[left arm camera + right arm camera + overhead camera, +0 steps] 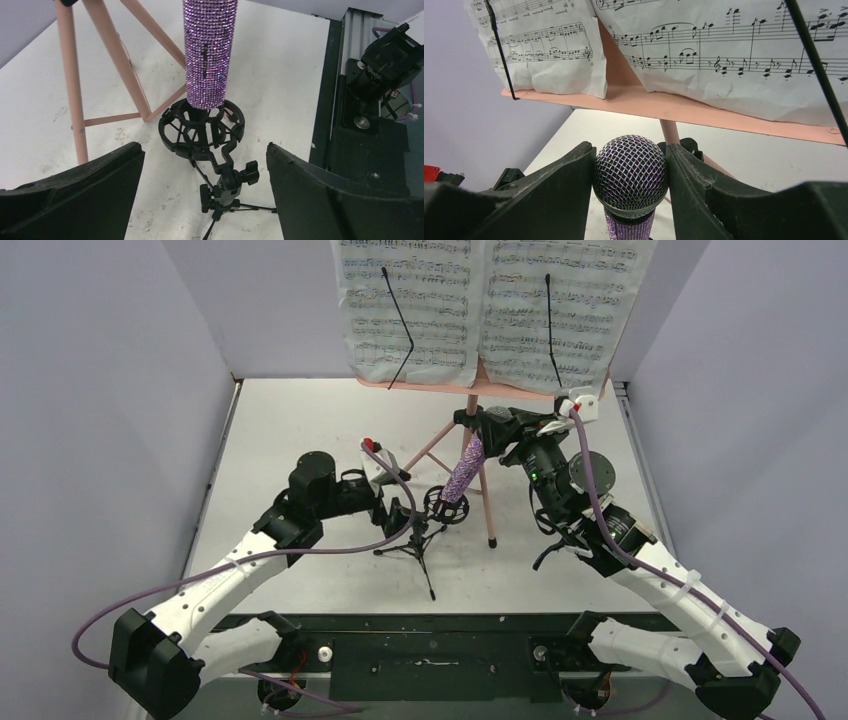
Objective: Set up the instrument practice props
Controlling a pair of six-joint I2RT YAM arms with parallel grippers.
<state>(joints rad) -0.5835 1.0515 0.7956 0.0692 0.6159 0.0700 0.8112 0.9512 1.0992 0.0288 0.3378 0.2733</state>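
Firmly, right claw (631, 172) clamping microphone (209, 55) head, base at ring mount (166, 129)

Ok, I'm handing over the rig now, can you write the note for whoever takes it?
Left gripper: open, straddling the small black tripod mic stand, not touching it.
Right gripper: shut on the grey mesh head of the purple glitter microphone, whose lower end is just above the stand's ring.
Done: white sheet-music pages on the pink tripod music stand.
To do: seat the mic in the ring, release, withdraw.
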